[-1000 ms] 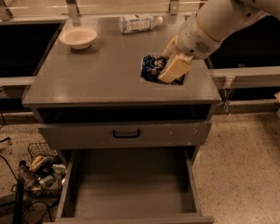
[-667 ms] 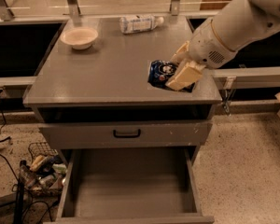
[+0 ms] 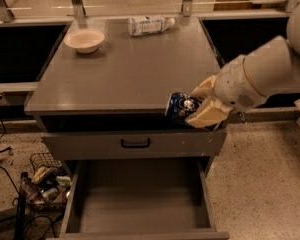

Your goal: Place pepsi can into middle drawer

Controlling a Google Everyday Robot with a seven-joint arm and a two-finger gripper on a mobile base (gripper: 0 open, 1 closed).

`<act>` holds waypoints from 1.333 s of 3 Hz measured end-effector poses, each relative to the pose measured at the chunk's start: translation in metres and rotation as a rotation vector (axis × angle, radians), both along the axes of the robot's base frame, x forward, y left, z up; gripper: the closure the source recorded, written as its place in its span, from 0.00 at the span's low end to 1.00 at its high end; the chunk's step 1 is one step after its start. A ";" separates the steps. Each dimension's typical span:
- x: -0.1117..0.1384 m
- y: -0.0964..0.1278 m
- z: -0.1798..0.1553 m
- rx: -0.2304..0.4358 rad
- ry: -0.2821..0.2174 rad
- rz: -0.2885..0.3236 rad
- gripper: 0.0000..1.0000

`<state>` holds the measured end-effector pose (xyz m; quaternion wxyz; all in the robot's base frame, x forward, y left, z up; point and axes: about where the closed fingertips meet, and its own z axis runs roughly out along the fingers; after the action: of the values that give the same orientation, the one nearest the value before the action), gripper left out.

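My gripper [image 3: 197,108] is shut on the pepsi can [image 3: 179,106], a dark-blue can with a silvery end, held on its side. It hangs at the front right edge of the cabinet top [image 3: 125,69], above the drawers. The white arm reaches in from the right. The middle drawer [image 3: 140,204] is pulled out below, its bare grey floor showing, low walls at the sides.
A shut grey drawer front with a black handle [image 3: 135,143] sits above the open drawer. On the cabinet top stand a white bowl [image 3: 84,39] at back left and a clear plastic bottle [image 3: 149,25] lying at the back. A wire basket of items [image 3: 42,181] is on the floor at left.
The gripper has carried the can from over the right part of the cabinet top toward the camera, to the front edge.
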<state>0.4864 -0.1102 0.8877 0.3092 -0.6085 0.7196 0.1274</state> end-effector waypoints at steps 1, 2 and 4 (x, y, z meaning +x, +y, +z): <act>0.003 0.002 -0.044 0.045 0.052 0.003 1.00; 0.002 0.003 -0.043 0.055 0.045 -0.004 1.00; -0.013 0.005 -0.074 0.110 0.029 -0.057 1.00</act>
<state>0.4736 -0.1054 0.8133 0.3350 -0.5682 0.7329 0.1668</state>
